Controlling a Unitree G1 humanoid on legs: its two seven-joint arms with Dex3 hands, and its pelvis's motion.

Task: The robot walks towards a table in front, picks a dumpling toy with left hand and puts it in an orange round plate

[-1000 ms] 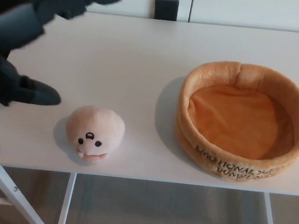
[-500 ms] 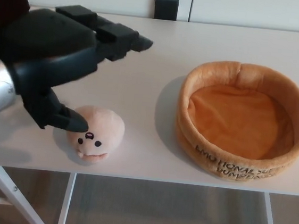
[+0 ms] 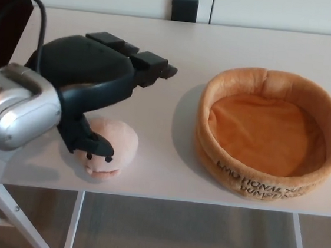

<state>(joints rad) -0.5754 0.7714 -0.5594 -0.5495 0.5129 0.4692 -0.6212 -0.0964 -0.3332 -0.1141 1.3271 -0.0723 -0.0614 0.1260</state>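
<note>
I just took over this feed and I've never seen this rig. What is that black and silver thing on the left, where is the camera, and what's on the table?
The camera sits on the humanoid robot's head, looking down at a white table. The black and silver shape is the robot's own left hand on its arm. Its fingers are spread above a small peach plush dumpling toy with a face, and the thumb overlaps the toy's left side. The toy lies on the table, not lifted. To the right stands an empty orange round plush plate with a raised rim, apart from the toy. The right hand is out of view.
</note>
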